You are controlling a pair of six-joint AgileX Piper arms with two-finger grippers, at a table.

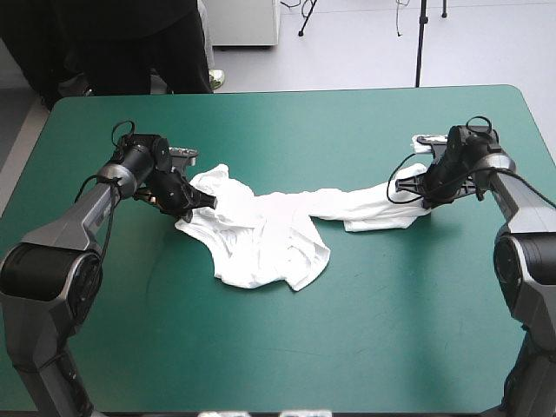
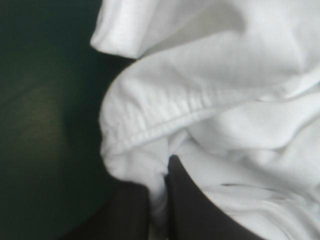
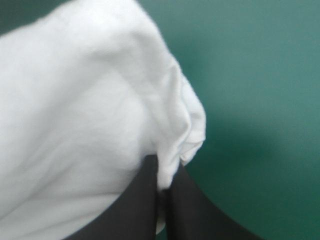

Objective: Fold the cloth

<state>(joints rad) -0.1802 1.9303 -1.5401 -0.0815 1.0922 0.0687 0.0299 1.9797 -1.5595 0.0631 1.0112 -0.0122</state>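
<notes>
The T-shirt (image 1: 269,230) lies crumpled across the middle of the teal-green table (image 1: 261,365). It stretches in a loose band from left to right, with its bulk sagging toward the near edge and a narrower run of fabric reaching out to the right. We hold it at both ends. Our left gripper (image 1: 198,202) is all but closed on a fold at the left end, and our right gripper (image 1: 423,198) is pinched the same way on a rounded edge at the right end. Both sit low, close to the table.

We judge this to be the spreading step, ahead of any fold, because the garment is twisted and bunched rather than flat. The next move probably calls for lifting and drawing the two ends apart evenly, so the cloth opens without slipping from either pinch.

The high view gives us the whole layout and the twist in the middle, but not how the fingers close. The left wrist view shows a stitched hem (image 2: 170,122) just ahead of the black fingers (image 2: 190,210). The right wrist view shows a sliver of cloth nipped between its pair, with bare table beyond.
</notes>
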